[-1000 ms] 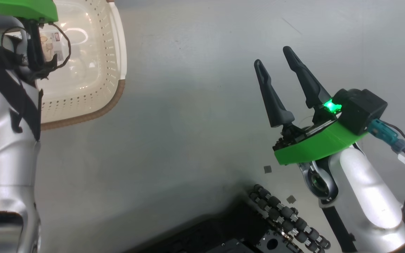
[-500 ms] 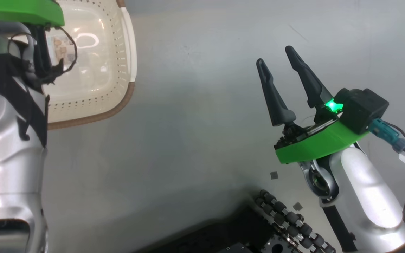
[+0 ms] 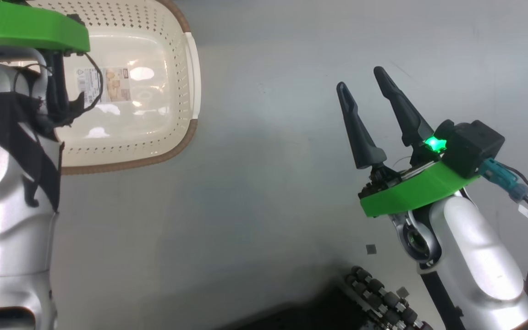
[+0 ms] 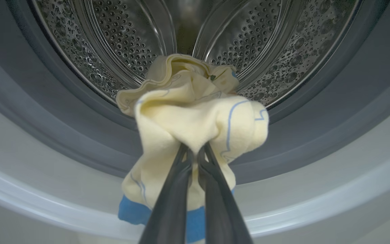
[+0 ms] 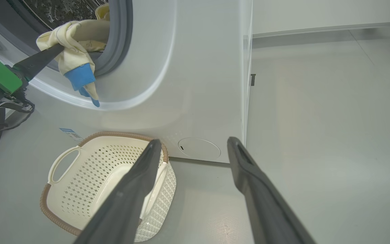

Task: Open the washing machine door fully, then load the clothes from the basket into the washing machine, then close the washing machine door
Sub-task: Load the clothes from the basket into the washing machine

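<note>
- At the mouth of the washing machine (image 4: 29, 176), my left pincer (image 4: 195, 149) is pinched tight on the clothes (image 4: 188, 115). Both dark fingers meet in a fold of the pale cream-yellow fabric.
- The bundle hangs from my fingertips in front of the grey gasket (image 4: 63, 118). Its upper folds reach toward the perforated steel drum (image 4: 120, 44).
- Its bright blue patch (image 4: 130, 211) dangles lowest, over the machine's white front rim.
- Thin blue lines run across the cloth on the right-hand side of my left wrist view.
- My right pincer (image 3: 360, 79) is spread wide and grips nothing. Its two fingers stand well apart above the grey floor (image 3: 255, 183).
- The basket (image 3: 172, 151) sits on the floor just beside the machine's front, below the opening and well apart from my right pincer.
- The basket's brown rim, a white handle, pierced walls and the label sticker (image 3: 103, 85) on its bottom all show.
- From my right wrist, the cloth lies across the gasket lip, part of it inside the opening and the blue end outside.
</note>
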